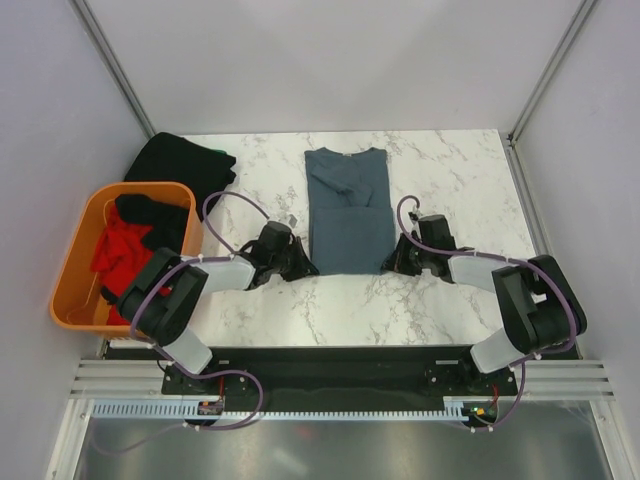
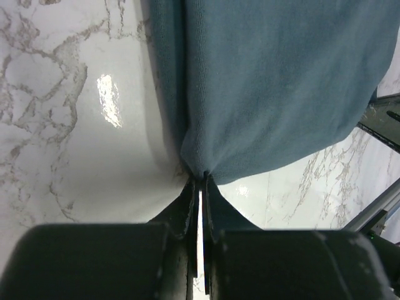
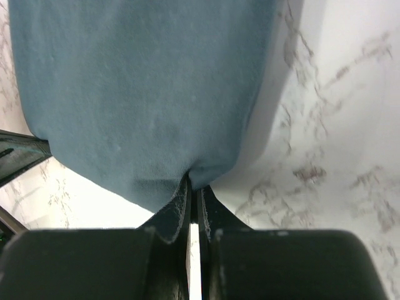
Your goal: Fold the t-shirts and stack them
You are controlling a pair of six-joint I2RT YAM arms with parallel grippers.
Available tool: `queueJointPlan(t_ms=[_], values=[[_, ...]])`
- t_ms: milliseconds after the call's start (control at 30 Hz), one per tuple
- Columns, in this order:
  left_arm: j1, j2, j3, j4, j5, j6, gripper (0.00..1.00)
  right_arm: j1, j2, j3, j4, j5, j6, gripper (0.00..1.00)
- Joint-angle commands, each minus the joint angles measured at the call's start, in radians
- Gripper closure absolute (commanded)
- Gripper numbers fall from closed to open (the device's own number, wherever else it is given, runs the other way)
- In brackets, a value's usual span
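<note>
The white marble-patterned tabletop (image 1: 450, 190) carries the work. At its left edge sits the orange plastic basket (image 1: 75, 270), which serves as the supply bin and holds a crumpled red t-shirt (image 1: 115, 250) with a dark black garment (image 1: 150, 212) on top of it, both apparently waiting their turn. In the middle of the tabletop lies the slate blue-grey cotton t-shirt (image 1: 347, 210), flat, with its collar at the far end and its hem already folded up to mid-shirt. Its sleeves look already turned in, so it forms a narrow rectangle partway, I judge, through the lengthwise fold. Behind the basket, at the far left corner, a black t-shirt (image 1: 180, 165) lies in a compact heap. It is probably the start of the stack, set well apart so the folding area stays free. The left gripper (image 1: 303, 268) is low at the shirt's near left corner, and its wrist view shows the fingers pressed together on a pinch of the folded edge, the cloth puckering up into them (image 2: 201, 178). The right gripper (image 1: 392, 262) mirrors it at the near right corner, its fingers likewise pinching the folded edge (image 3: 194, 187). Holding both corners at once should let the shirt move evenly without skewing.
</note>
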State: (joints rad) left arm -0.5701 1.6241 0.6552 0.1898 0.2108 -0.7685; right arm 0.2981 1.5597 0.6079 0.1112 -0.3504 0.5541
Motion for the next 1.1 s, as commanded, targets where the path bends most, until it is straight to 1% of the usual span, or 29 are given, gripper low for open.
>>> queueJointPlan(t_ms=[0, 33, 100, 167, 200, 233, 267, 300, 333, 367, 400, 467, 500, 533, 600, 633, 700, 800, 867, 900, 1067], values=[[-0.013, -0.047, -0.028, -0.035, -0.024, 0.008, 0.98, 0.001, -0.044, -0.037, -0.187, 0.042, -0.016, 1.0], [-0.016, -0.106, -0.032, -0.071, -0.034, 0.0, 0.98, 0.001, -0.082, -0.037, -0.212, 0.042, -0.014, 1.0], [-0.033, -0.177, -0.054, -0.099, -0.042, -0.018, 0.98, 0.003, -0.133, -0.049, -0.264, 0.013, 0.003, 1.0], [-0.057, -0.272, -0.06, -0.162, -0.051, -0.025, 0.98, 0.004, -0.223, -0.072, -0.286, -0.03, 0.033, 1.0], [-0.086, -0.302, -0.063, -0.183, -0.062, -0.026, 0.98, 0.009, -0.254, -0.079, -0.323, -0.045, 0.049, 1.0], [-0.106, -0.328, -0.068, -0.222, -0.073, -0.031, 0.98, 0.015, -0.321, -0.082, -0.349, -0.044, 0.059, 1.0], [-0.126, -0.393, -0.072, -0.266, -0.083, -0.037, 0.98, 0.019, -0.357, -0.085, -0.378, -0.042, 0.069, 1.0], [-0.163, -0.424, -0.09, -0.285, -0.094, -0.058, 0.98, 0.024, -0.397, -0.085, -0.44, -0.027, 0.09, 1.0], [-0.183, -0.463, -0.101, -0.3, -0.111, -0.072, 0.98, 0.038, -0.477, -0.086, -0.471, -0.021, 0.101, 1.0], [-0.201, -0.528, -0.114, -0.334, -0.117, -0.089, 0.98, 0.044, -0.521, -0.086, -0.504, -0.015, 0.112, 1.0], [-0.235, -0.568, -0.135, -0.348, -0.125, -0.125, 0.98, 0.055, -0.603, -0.085, -0.572, -0.001, 0.133, 1.0], [-0.258, -0.636, -0.152, -0.389, -0.116, -0.162, 0.98, 0.068, -0.68, -0.077, -0.639, 0.001, 0.153, 1.0], [-0.275, -0.706, -0.158, -0.435, -0.108, -0.193, 0.98, 0.076, -0.716, -0.073, -0.695, -0.002, 0.162, 1.0], [-0.281, -0.737, -0.157, -0.46, -0.096, -0.205, 0.98, 0.088, -0.775, -0.066, -0.723, -0.001, 0.177, 1.0], [-0.289, -0.821, -0.123, -0.53, -0.091, -0.228, 0.98, 0.099, -0.816, -0.03, -0.812, 0.002, 0.182, 1.0], [-0.292, -0.846, -0.109, -0.597, -0.097, -0.235, 0.98, 0.104, -0.838, -0.01, -0.841, 0.004, 0.179, 1.0], [-0.292, -0.882, -0.057, -0.656, -0.109, -0.241, 0.98, 0.105, -0.851, 0.05, -0.908, 0.005, 0.173, 1.0], [-0.292, -0.914, 0.016, -0.733, -0.155, -0.22, 0.98, 0.104, -0.837, 0.144, -0.952, 0.021, 0.162, 1.0], [-0.29, -0.894, 0.05, -0.785, -0.197, -0.203, 0.98, 0.104, -0.794, 0.206, -0.958, 0.036, 0.144, 1.0], [-0.289, -0.885, 0.081, -0.799, -0.232, -0.193, 0.98, 0.105, -0.746, 0.225, -0.963, 0.054, 0.135, 1.0], [-0.28, -0.784, 0.185, -0.816, -0.287, -0.138, 0.98, 0.105, -0.603, 0.375, -0.964, 0.122, 0.081, 1.0]])
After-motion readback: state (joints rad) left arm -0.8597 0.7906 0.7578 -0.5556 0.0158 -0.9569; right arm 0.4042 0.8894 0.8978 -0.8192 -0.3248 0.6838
